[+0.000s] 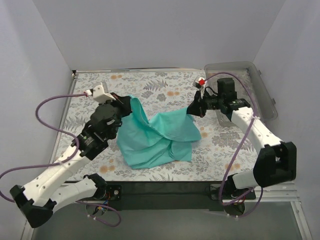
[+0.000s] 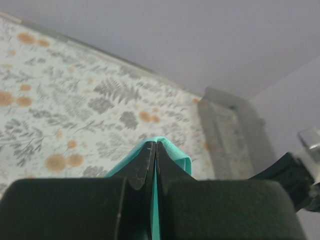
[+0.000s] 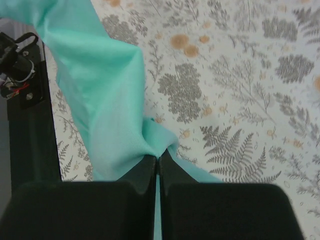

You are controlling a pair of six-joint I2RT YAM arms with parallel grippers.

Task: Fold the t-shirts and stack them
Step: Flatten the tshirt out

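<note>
One teal t-shirt (image 1: 159,135) hangs crumpled between my two grippers, its lower part bunched on the floral table. My left gripper (image 1: 129,104) is shut on one edge of the shirt at the left; in the left wrist view the fabric (image 2: 172,150) wraps over the closed fingertips (image 2: 147,150). My right gripper (image 1: 192,109) is shut on the opposite edge at the right; in the right wrist view the cloth (image 3: 100,90) drapes away to the left from the closed fingertips (image 3: 167,162). Both held edges are lifted above the table.
A clear plastic bin (image 1: 245,85) stands at the back right, just behind the right arm. The floral tablecloth (image 1: 150,87) covers the table. White walls close in the back and sides. A dark strip (image 1: 165,192) runs along the near edge.
</note>
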